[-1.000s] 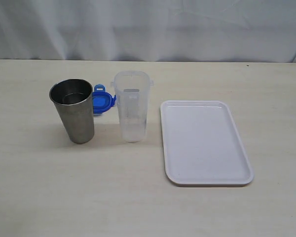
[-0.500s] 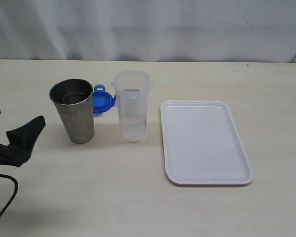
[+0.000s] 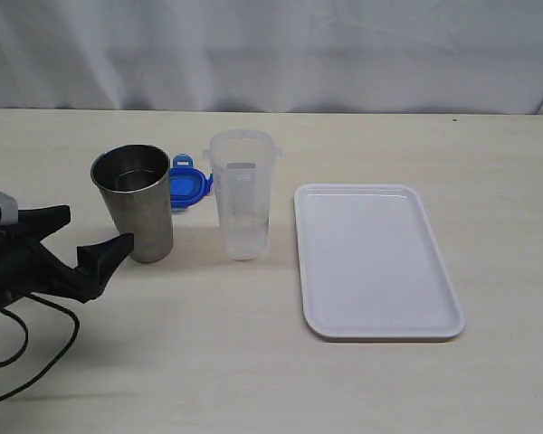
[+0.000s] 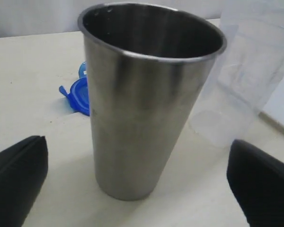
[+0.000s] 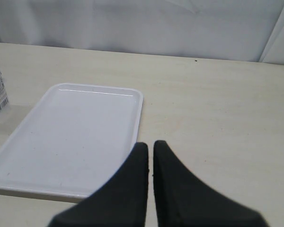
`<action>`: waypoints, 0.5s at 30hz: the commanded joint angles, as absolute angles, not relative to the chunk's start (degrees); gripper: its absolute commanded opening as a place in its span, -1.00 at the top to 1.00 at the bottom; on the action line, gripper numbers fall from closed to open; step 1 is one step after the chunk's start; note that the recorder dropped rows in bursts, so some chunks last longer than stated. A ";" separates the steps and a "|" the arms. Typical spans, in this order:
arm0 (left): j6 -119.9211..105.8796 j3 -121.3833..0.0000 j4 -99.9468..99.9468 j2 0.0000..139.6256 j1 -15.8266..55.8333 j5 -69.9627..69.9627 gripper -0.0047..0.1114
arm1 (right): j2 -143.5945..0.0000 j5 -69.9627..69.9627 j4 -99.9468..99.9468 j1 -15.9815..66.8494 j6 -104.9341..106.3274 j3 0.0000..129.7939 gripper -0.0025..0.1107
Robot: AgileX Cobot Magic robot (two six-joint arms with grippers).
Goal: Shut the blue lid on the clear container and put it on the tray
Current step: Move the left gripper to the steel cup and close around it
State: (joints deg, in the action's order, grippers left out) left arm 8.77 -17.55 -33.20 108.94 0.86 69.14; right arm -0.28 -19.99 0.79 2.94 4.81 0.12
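Observation:
The clear container [image 3: 242, 194] stands upright and uncovered mid-table; it also shows in the left wrist view [image 4: 248, 75]. The blue lid [image 3: 189, 184] lies flat behind it, partly hidden by a steel cup [image 3: 136, 203]. The white tray [image 3: 376, 262] lies empty to the container's right. My left gripper [image 3: 98, 228] is open just left of the steel cup, holding nothing. In its wrist view its fingers [image 4: 15, 182] flank the cup [image 4: 142, 104], with the lid [image 4: 78, 94] behind. My right gripper [image 5: 150, 144] is shut and empty beside the tray [image 5: 71, 137]. It is outside the exterior view.
The steel cup stands between my left gripper and the lid, close to the container. A black cable [image 3: 36, 348] hangs in a loop from the left arm. A white curtain [image 3: 271, 54] backs the table's far edge.
My left gripper has come into the exterior view from the left edge and moved right, up to the steel cup. The objects have not moved.

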 commanded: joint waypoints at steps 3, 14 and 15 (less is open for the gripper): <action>8.77 -22.22 -36.38 113.58 1.36 69.96 -0.73 | 0.00 -19.84 1.02 2.69 4.64 0.00 0.88; 9.01 -29.30 -40.66 117.80 2.70 69.96 -0.73 | 0.00 -19.84 1.02 2.69 4.64 0.00 0.88; 9.01 -29.94 -40.24 118.03 3.10 69.96 -0.73 | 0.00 -19.84 1.02 2.69 4.64 0.00 0.88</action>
State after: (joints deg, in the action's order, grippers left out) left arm 8.77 -28.52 -40.40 117.52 2.00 69.28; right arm -0.28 -19.99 0.79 2.94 4.81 0.12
